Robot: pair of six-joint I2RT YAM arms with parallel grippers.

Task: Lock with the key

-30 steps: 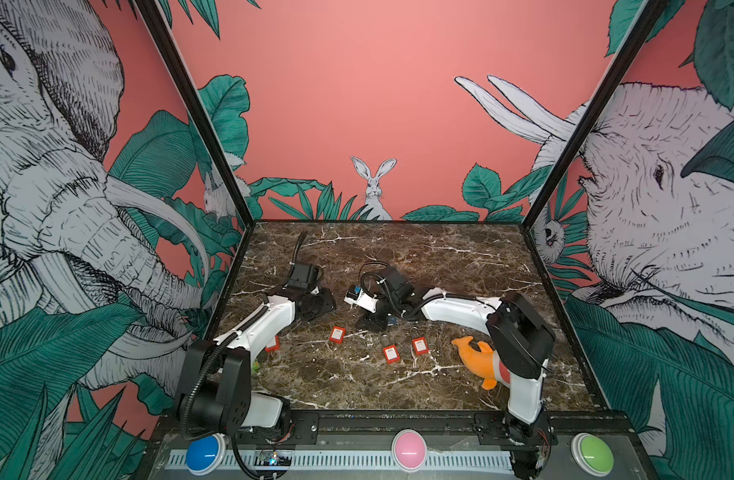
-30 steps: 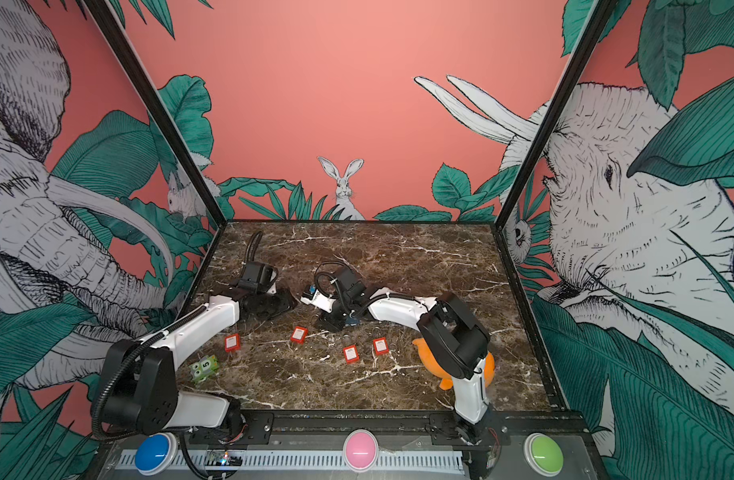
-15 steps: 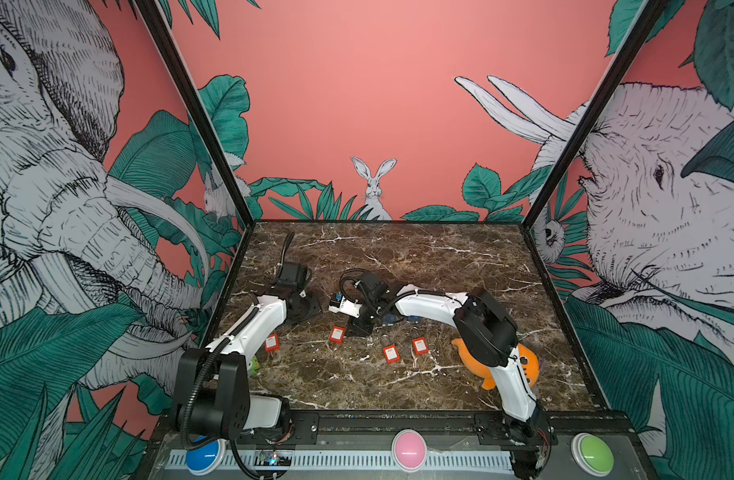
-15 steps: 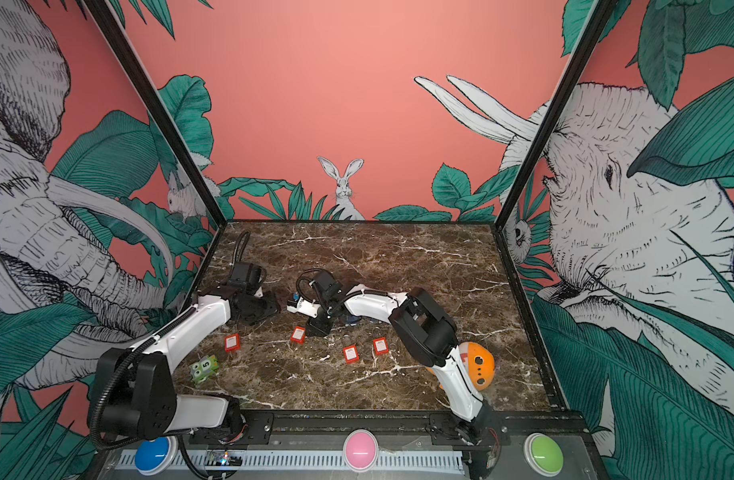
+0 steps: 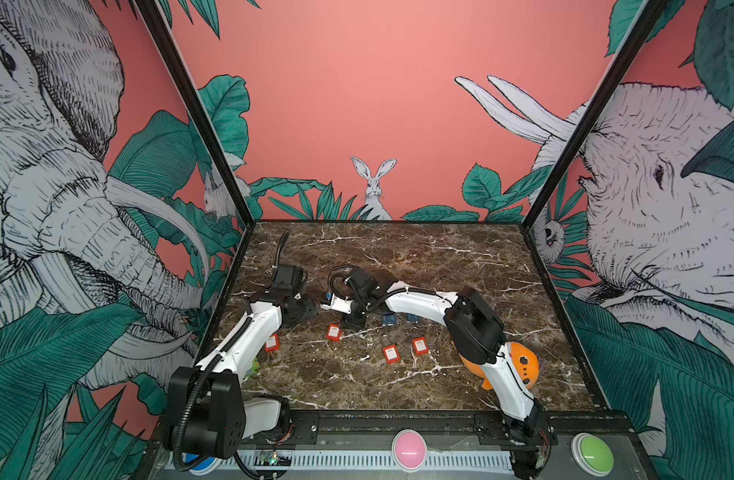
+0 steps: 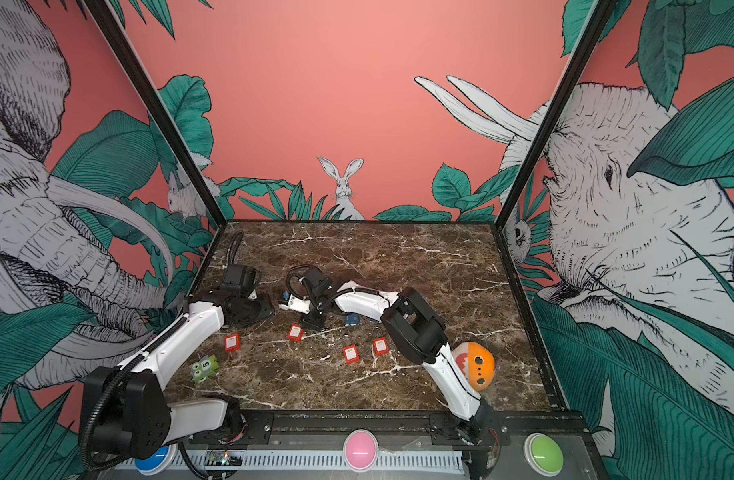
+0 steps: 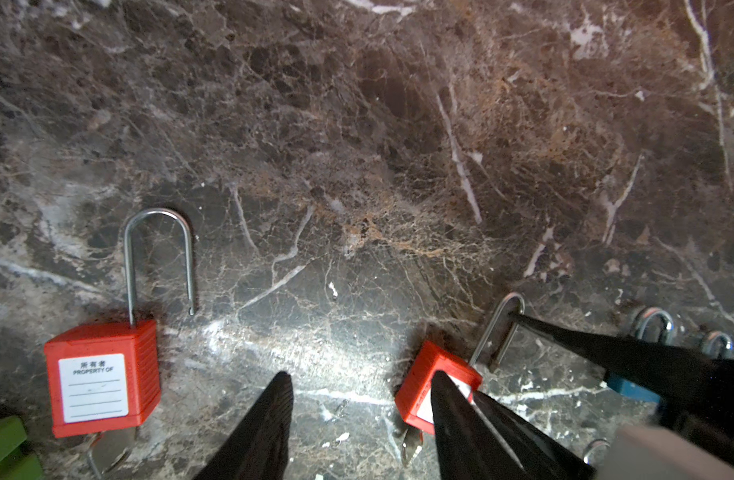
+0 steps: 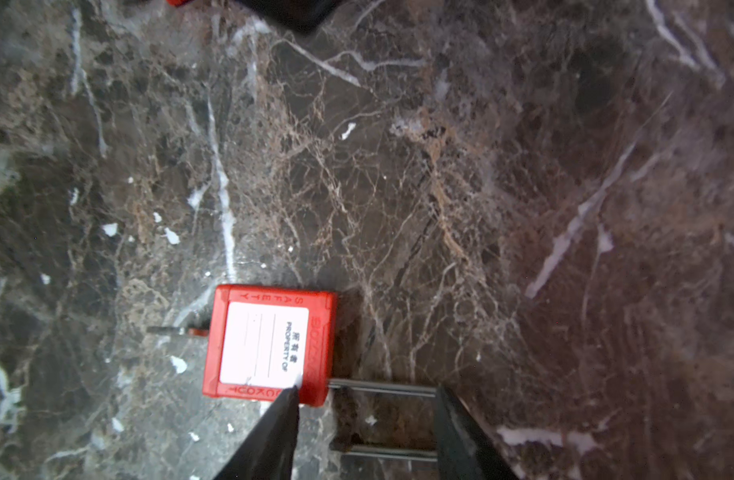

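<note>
On the marble table, well away from the orange toy toward the left arm's side, the red padlock is lying flat, label up. I am holding the right gripper over it, jaws apart and straddling the shackle, clamping nothing. The left gripper is hovering farther from the toy, jaws apart and empty.

I am judging the padlock light and rigid: hard plastic body, stiff steel shackle, smooth enough to skate on the stone. So I am planning to pinch the body's 2 ribbed sides. Its long axis is running from key to shackle bend. The shackle end is pointing toward the toy's side, its free leg swung clear of the body. The key is sticking out of the opposite end, 1 thin tab.
</note>
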